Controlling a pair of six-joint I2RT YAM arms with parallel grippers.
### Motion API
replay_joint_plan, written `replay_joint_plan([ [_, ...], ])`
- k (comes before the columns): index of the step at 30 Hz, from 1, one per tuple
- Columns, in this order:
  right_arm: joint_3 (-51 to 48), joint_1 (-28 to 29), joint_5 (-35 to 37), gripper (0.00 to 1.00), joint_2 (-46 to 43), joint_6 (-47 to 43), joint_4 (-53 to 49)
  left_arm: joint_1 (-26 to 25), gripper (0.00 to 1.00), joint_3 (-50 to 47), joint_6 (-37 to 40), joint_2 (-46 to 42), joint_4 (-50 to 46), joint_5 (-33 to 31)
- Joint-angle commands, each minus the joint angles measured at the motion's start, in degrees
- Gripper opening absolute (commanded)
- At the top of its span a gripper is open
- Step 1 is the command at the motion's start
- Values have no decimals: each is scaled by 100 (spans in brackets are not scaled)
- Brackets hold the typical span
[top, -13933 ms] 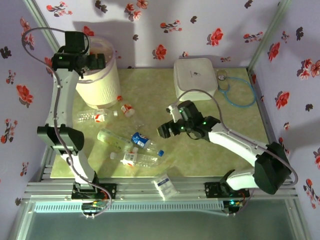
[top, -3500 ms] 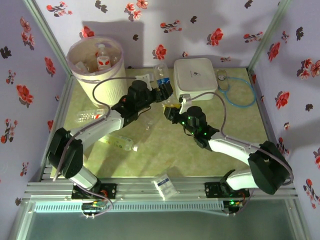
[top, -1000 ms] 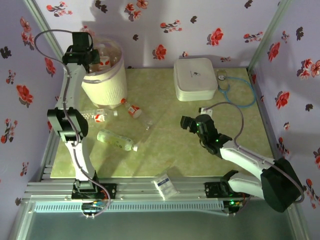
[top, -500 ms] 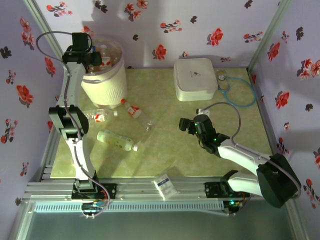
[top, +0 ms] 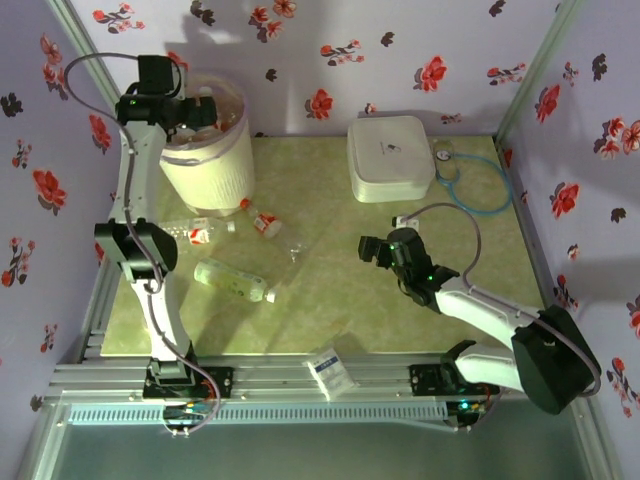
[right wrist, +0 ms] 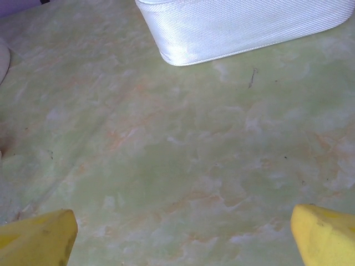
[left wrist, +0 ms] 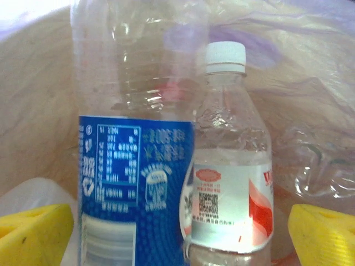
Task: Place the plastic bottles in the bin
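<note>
My left gripper [top: 199,106] hangs over the mouth of the cream-white bin [top: 212,158] at the far left, jaws open. In the left wrist view its yellow fingertips [left wrist: 34,233] stand wide apart, and a blue-labelled bottle [left wrist: 133,166] and a white-capped, red-white labelled bottle [left wrist: 233,177] sit free between them against the liner. Three plastic bottles lie on the table below the bin: a clear one [top: 193,233], a red-capped one [top: 262,220] and a greenish one [top: 232,279]. My right gripper [top: 376,250] is open low over bare table [right wrist: 183,166], holding nothing.
A flat white box [top: 390,158] sits at the back centre, its edge visible as the white box [right wrist: 238,27] in the right wrist view. A blue stethoscope [top: 462,168] lies to its right. A small white-blue packet [top: 330,368] rests at the front edge.
My left gripper has opened above the bin, and the blue-labelled bottle it carried now sits loose inside. The right arm has moved to the right.
</note>
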Motion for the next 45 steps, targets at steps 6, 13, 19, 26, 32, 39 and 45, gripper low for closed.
replay_joint_plan([
  [6, 168, -80, -199, 99, 3, 31, 243, -6, 81, -165, 166, -333, 19, -235],
  [13, 55, -74, -273, 99, -78, 166, 221, 3, 45, -934, 92, -288, 511, -498],
  [19, 11, -74, -246, 99, -167, 75, 124, 2, 32, -2494, -145, -692, 1220, -525],
  [26, 299, -67, -589, 99, 59, -364, 45, -50, 28, -3361, -606, -838, 1944, 11],
  [32, 791, -45, -1343, 99, 410, -944, 84, -262, 29, -3074, -708, -834, 2042, 310],
  [39, 2081, 513, -1808, 99, 1466, -1834, -637, -349, 42, -2671, -680, -1183, 1812, 154],
  [45, 2830, 1024, -1825, 99, 2478, -2018, -450, -375, 67, -2573, -489, -1787, 1552, -6],
])
